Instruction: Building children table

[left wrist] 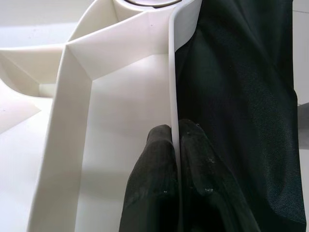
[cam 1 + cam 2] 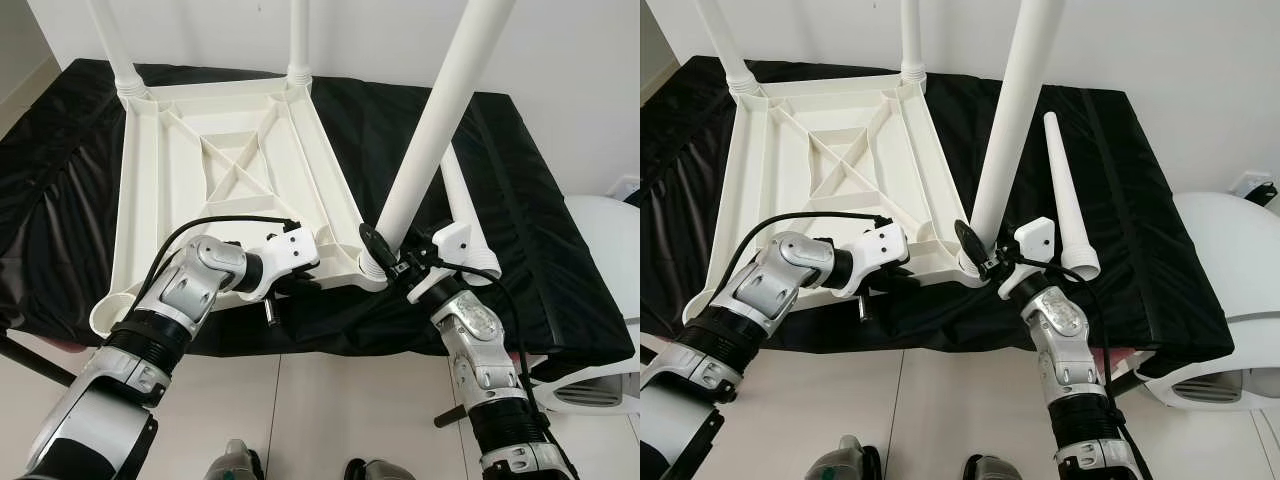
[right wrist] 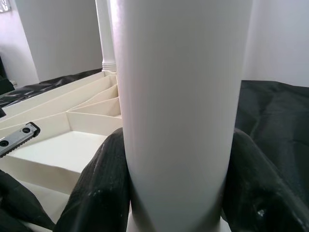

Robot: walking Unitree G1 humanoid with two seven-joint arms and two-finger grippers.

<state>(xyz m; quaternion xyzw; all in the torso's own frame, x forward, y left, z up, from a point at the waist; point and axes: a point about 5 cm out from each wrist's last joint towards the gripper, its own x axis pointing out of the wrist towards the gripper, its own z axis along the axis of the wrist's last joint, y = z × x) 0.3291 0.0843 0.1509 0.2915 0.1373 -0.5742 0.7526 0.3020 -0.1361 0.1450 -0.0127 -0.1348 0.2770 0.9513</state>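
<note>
Black glossy cloth (image 2: 520, 180) covers the bench where the ribbed white plastic tabletop (image 2: 230, 150) lies upside down. Right gripper (image 3: 176, 193) clasps a smooth round leg (image 2: 440, 120) at its near corner socket; left gripper (image 1: 176, 159) pinches the thin rim. One tapered leg (image 2: 1065, 190) lies loose.
</note>
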